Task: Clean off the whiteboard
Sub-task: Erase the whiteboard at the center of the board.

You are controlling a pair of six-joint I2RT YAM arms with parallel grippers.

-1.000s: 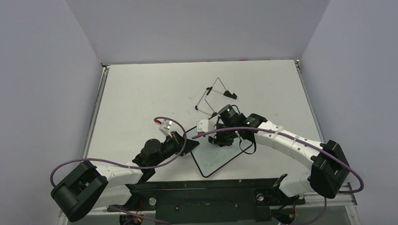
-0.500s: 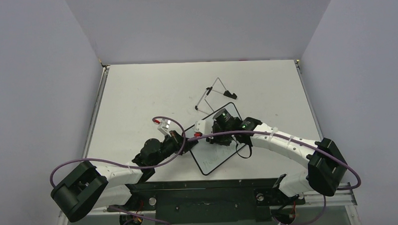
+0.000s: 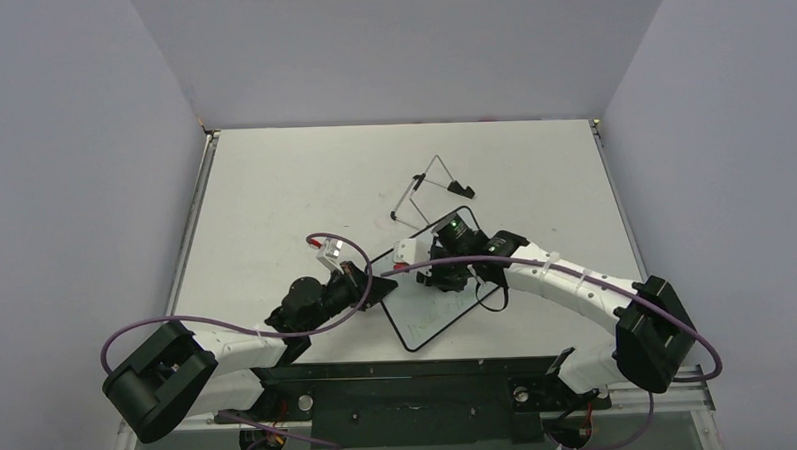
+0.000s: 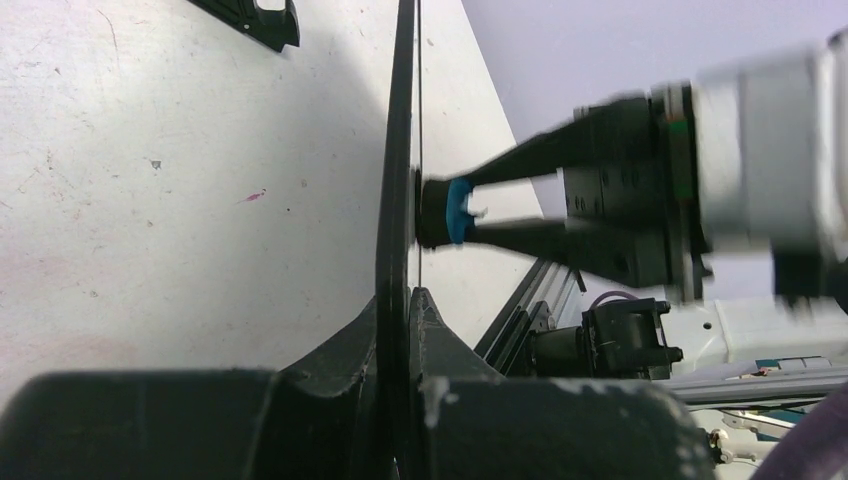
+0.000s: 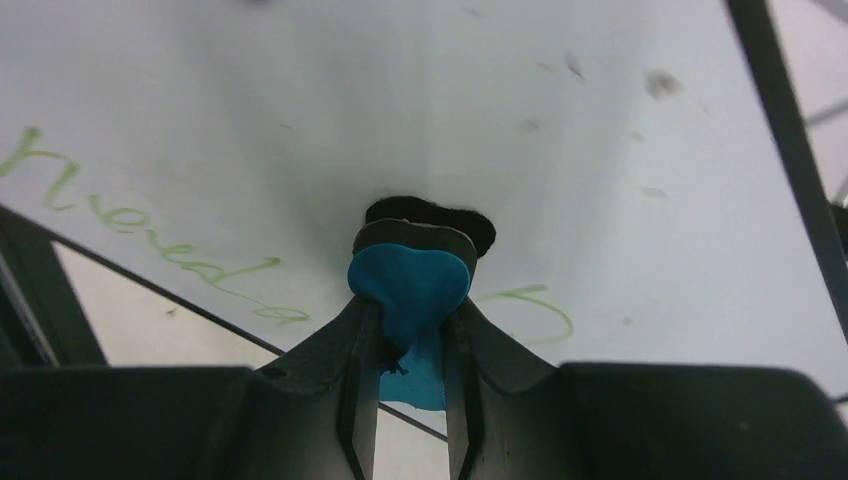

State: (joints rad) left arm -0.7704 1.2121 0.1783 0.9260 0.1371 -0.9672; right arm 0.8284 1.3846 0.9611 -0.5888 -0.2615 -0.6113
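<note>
Top external view: both arms bend inward, left gripper (image 3: pixel 379 286) clamped on the edge of the flat black-framed whiteboard (image 3: pixel 440 320) over the table's near half, right gripper (image 3: pixel 444 277) pinching a small blue-and-black eraser block (image 5: pixel 410 284) against its face, white tabletop (image 3: pixel 273 189) and grey walls (image 3: pixel 398 45) beyond.

The only writing in view is a line of green cursive handwriting (image 5: pixel 195 268) on the whiteboard (image 5: pixel 300 110), seen up close in the right wrist view. Its letters run together and cannot be read with certainty. In the top view the same line shows only as a faint scribble.
</note>
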